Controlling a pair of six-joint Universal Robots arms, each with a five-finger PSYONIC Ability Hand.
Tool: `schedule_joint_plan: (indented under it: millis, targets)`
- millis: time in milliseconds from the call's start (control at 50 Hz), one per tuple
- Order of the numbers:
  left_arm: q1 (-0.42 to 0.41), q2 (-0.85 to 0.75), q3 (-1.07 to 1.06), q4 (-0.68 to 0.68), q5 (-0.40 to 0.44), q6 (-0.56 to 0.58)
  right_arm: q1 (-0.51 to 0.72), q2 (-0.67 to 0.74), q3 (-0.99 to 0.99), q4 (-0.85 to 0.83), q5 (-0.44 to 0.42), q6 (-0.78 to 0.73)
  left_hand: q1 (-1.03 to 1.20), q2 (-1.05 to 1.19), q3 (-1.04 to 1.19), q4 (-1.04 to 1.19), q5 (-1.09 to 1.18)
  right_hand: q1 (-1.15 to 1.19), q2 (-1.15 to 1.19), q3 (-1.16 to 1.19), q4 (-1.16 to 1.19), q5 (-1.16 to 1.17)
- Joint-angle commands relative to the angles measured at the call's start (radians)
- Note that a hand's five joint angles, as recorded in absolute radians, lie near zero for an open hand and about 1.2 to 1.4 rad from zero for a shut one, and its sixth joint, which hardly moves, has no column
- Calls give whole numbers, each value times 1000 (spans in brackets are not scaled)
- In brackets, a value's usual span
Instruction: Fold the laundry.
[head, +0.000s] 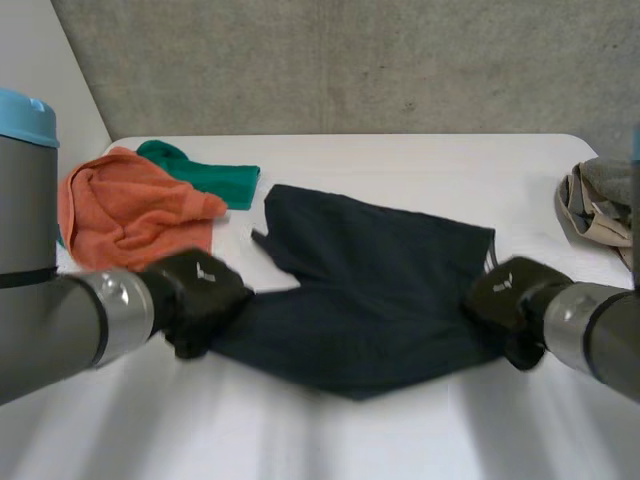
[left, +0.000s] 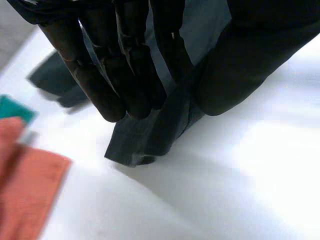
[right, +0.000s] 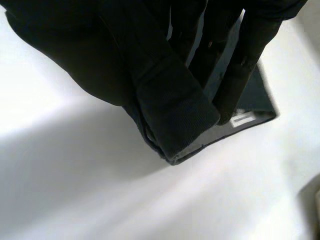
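Note:
A dark navy garment (head: 380, 290) lies spread across the middle of the white table (head: 400, 165). My left hand (head: 197, 298) is at its near left corner. In the left wrist view the fingers (left: 120, 75) and thumb pinch that corner of the navy garment (left: 150, 135). My right hand (head: 508, 300) is at the garment's near right corner. In the right wrist view the fingers (right: 235, 75) and thumb clamp a folded edge of the navy garment (right: 175, 115). The near edge of the cloth hangs lifted between the two hands.
An orange cloth (head: 125, 210) and a green cloth (head: 205, 175) lie at the far left of the table. A beige and grey bundle (head: 598, 205) sits at the right edge. A grey wall (head: 350, 60) stands behind the table.

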Motion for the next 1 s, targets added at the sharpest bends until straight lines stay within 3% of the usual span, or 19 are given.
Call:
schedule_joint_plan:
  millis: [20,120,240,340,380,440,500,740,900,1000]
  targets:
    - [-35,-76,48,11,26,22,-13,164,-133,64,-12,-49,239,199,208,201,242,324,219,211,201,209]
    - [-56,-226,221,117,-98,19,10,287,-280,9,17,-25,239,199,208,201,242,324,219,211,201,209]
    - [-61,-360,655,278,-284,11,62,344,-599,-187,94,55,239,199,208,201,242,324,219,211,201,209]
    - [-41,-365,943,527,-310,-29,68,316,-757,-588,161,133,239,199,208,201,242,324,219,211,201,209]
    - [-15,-337,993,694,-321,-70,61,290,-757,-808,163,158,239,199,208,201,242,324,219,211,201,209]
    - [-1,-288,990,874,-320,-114,56,281,-738,-1058,150,165,239,199,208,201,242,324,219,211,201,209]
    - [2,-276,967,910,-303,-135,60,284,-722,-1121,129,159,239,199,208,201,242,324,219,211,201,209]
    - [34,-277,617,825,-263,-187,70,386,-596,-1046,17,228,239,199,208,201,242,324,219,211,201,209]
    - [17,-392,323,850,-269,-181,61,553,-429,-1034,-96,228,239,199,208,201,242,324,219,211,201,209]
    - [-9,-435,215,821,-287,-176,47,632,-362,-1007,-120,175,239,199,208,201,242,324,219,211,201,209]
